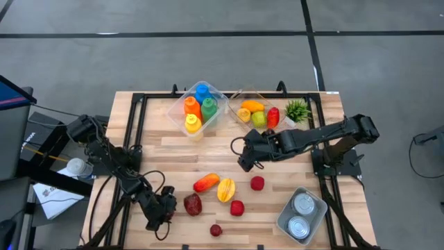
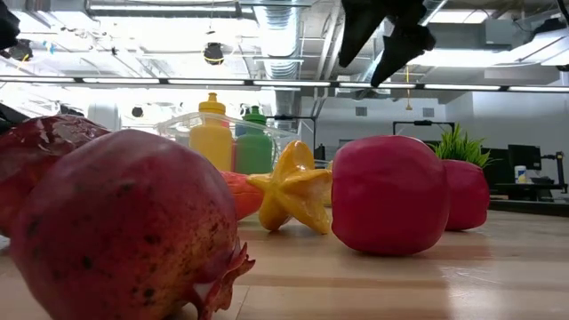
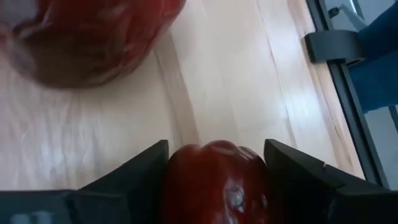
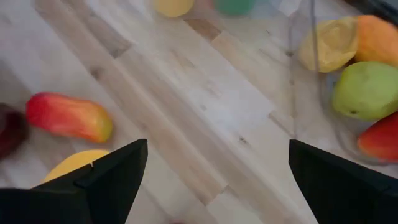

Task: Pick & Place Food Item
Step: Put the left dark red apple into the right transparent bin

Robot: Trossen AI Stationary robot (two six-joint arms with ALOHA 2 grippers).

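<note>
My left gripper (image 1: 161, 212) is low over the table's near left, closed around a dark red glossy fruit (image 3: 217, 180), which the gripper hides in the high view. A pomegranate (image 1: 193, 203) lies just to the right of it. Also resting on the wood are a red-orange mango (image 1: 206, 182), a yellow starfruit (image 1: 225, 189), two red apples (image 1: 237, 207) (image 1: 257, 182) and a small dark red fruit (image 1: 215, 229). My right gripper (image 1: 246, 156) hangs open above the table's middle, with nothing between its fingers (image 4: 118, 174). My left gripper has the dark red fruit between its two fingers, one on each of its opposite sides (image 3: 177, 177). The fingers (image 3: 140, 171) slant down from the far left. Whether the fruit's underside rests on the table does not show.
At the far edge stand a clear bin of coloured bottles (image 1: 201, 107), a clear bin of fruit (image 1: 257, 111) and a green plant (image 1: 298, 110). A bin with cans (image 1: 302, 212) sits near right. Black frame rails (image 1: 139, 125) run along the table's sides.
</note>
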